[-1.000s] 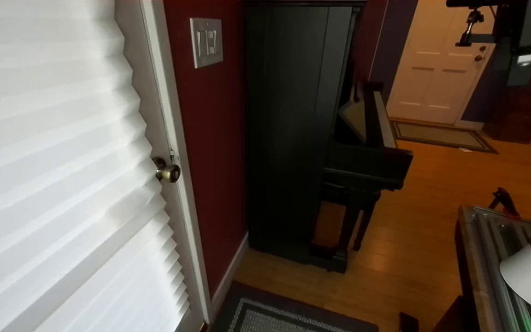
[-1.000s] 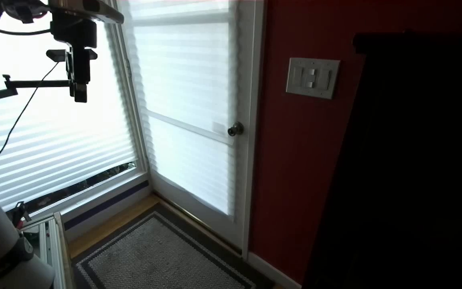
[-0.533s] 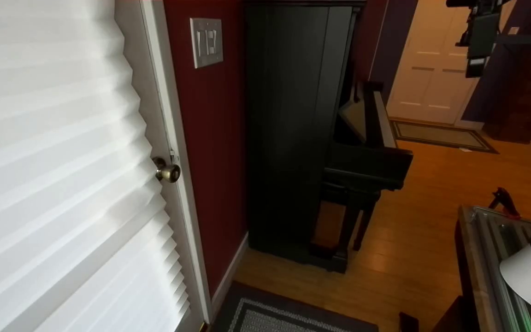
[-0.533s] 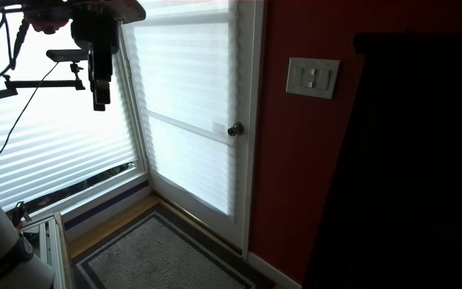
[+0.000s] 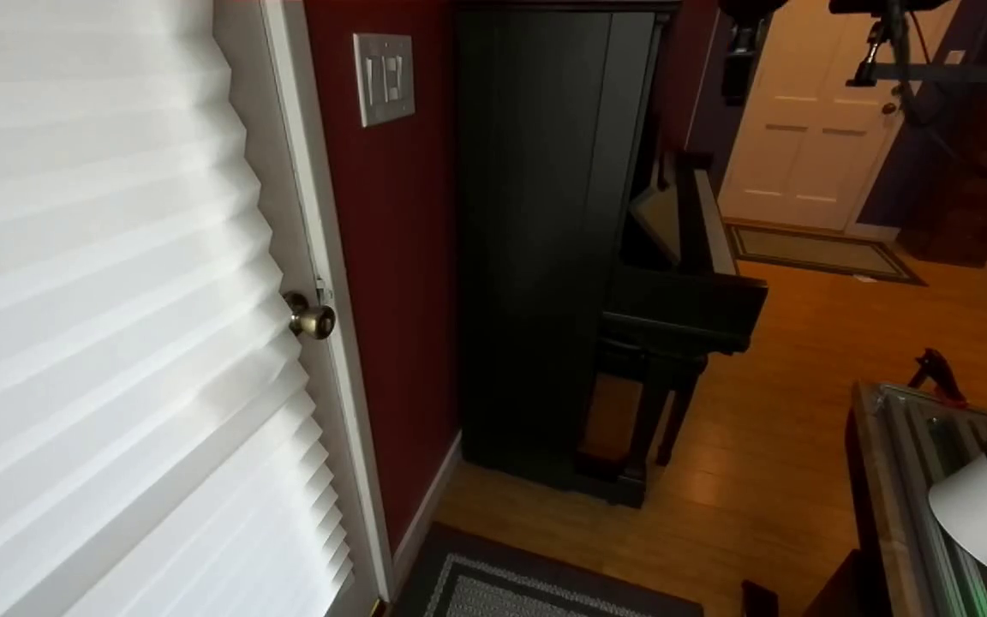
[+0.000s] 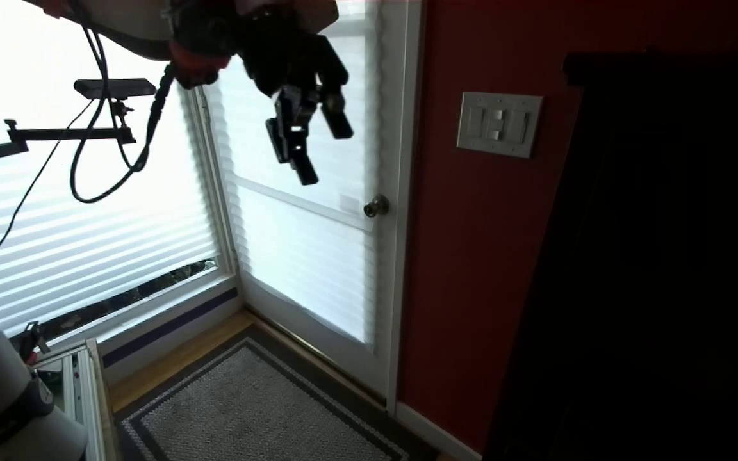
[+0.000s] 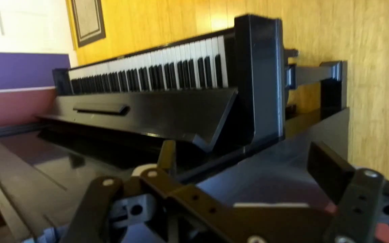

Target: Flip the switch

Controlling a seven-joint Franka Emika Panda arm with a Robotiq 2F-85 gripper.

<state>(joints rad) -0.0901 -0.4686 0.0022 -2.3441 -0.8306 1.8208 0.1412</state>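
Observation:
The switch plate (image 5: 384, 79) is light grey with two small light toggles, one above the other, between side paddles. It is fixed to the red wall beside the door, and it also shows in an exterior view (image 6: 500, 124). My gripper (image 6: 324, 150) is black, with its jaws spread and nothing between them. In that view it hangs in front of the door, to the left of the plate and apart from it. In an exterior view only part of the gripper (image 5: 740, 73) shows at the top edge. In the wrist view the open gripper (image 7: 248, 165) faces the piano, and the switch is out of view.
A black upright piano (image 5: 536, 257) stands beside the switch wall; its keys (image 7: 154, 67) show in the wrist view. The white door (image 6: 305, 198) has a round brass doorknob (image 5: 314, 320). A camera on a stand (image 6: 113, 88) is behind the arm. A rug (image 6: 247, 403) lies below.
My gripper has moved right in an exterior view, from in front of the window to in front of the door. It has turned, and its two fingers now appear spread apart.

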